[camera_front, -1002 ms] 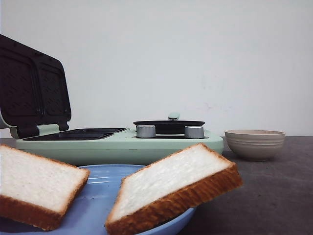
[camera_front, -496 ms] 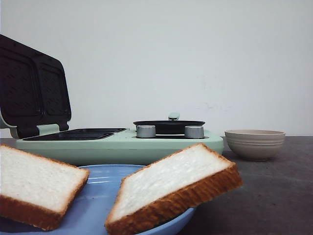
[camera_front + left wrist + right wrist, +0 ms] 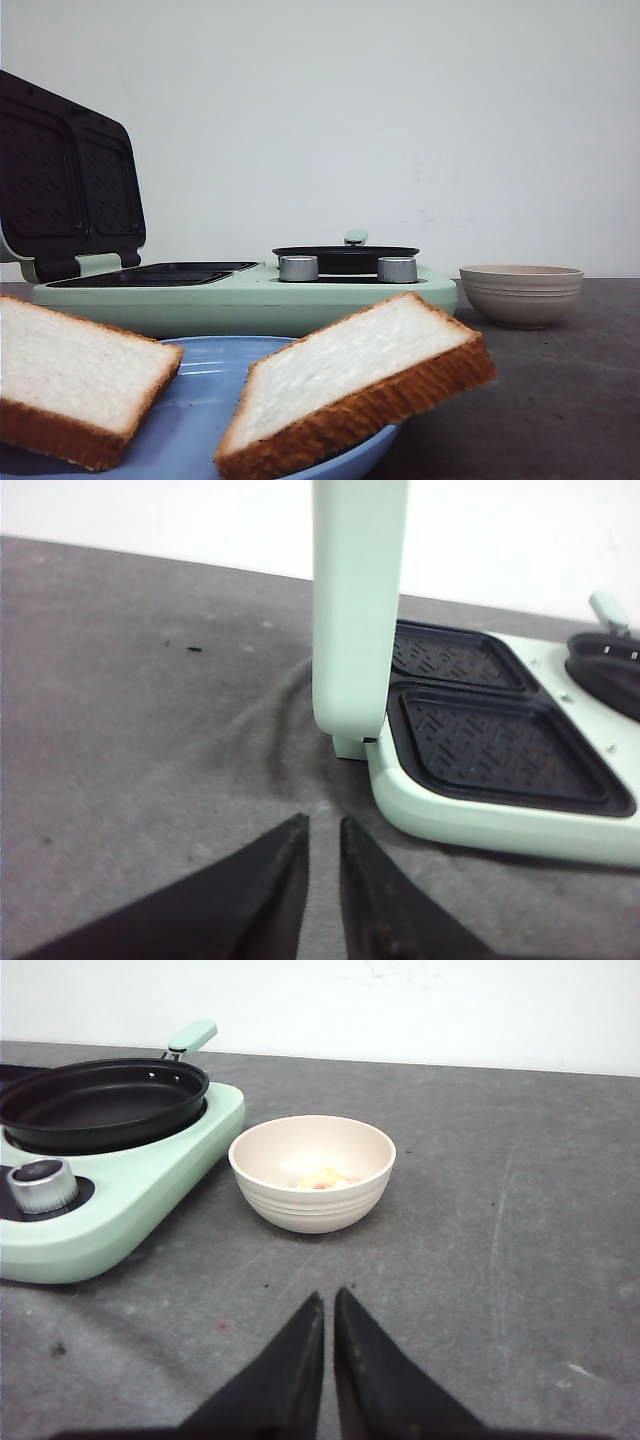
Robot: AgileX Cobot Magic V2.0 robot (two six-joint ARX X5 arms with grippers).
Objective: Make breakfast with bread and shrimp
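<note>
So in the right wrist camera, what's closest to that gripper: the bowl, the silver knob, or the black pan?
1. The right gripper points at the bowl, nearest, straight ahead, with shrimp inside.
2. The silver knob, off to the side on the green cooker.
3. The black pan, farthest, behind the knob.

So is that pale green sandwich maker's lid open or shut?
Open. The pale green sandwich maker has its dark-lined lid standing upright at the left side, leaving both ridged black plates bare, with nothing on them.
</note>
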